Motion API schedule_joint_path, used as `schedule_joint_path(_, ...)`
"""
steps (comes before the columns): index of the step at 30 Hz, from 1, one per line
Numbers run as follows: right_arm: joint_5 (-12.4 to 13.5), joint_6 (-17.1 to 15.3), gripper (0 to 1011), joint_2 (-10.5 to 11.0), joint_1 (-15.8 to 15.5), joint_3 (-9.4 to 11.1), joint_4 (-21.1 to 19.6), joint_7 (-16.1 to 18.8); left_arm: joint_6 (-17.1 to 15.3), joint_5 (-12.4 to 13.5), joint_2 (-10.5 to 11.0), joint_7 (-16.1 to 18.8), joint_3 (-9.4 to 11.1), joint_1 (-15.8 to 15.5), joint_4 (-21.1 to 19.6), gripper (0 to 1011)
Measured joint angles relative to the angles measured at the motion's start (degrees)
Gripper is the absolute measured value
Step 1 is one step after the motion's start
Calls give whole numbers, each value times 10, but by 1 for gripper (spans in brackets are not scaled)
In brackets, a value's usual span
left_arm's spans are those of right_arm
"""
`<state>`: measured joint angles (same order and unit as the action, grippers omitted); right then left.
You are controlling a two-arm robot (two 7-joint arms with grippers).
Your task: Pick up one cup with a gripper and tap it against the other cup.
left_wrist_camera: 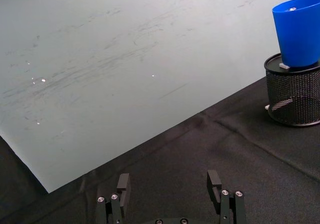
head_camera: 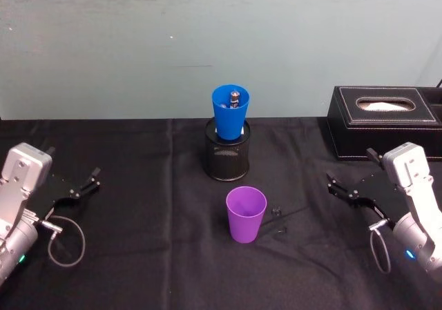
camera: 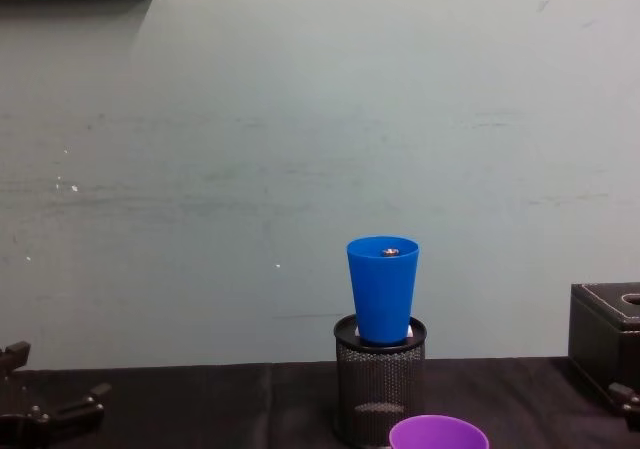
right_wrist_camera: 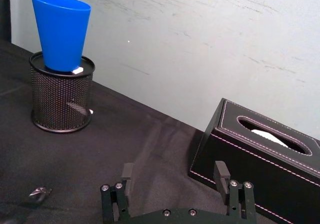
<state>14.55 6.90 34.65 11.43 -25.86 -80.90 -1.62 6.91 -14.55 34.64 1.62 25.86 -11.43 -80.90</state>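
The purple cup stands upright on the black cloth near the table's middle; its rim shows at the chest view's bottom edge. Behind it the blue cup sits upright on top of a black wire-mesh holder, with a small metal object inside it. The blue cup also appears in the left wrist view, and the blue cup in the right wrist view. My left gripper rests open at the left side of the table. My right gripper rests open at the right. Both are well away from the cups.
A black leather tissue box stands at the back right, just behind my right gripper. Small dark bits lie on the cloth right of the purple cup. A pale green wall closes the back of the table.
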Motion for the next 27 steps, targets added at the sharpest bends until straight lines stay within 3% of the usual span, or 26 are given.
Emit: schedule_joint_path(27,0,0,1003,0,0,0,0,0,0,0,0,0,0,0,0,1000)
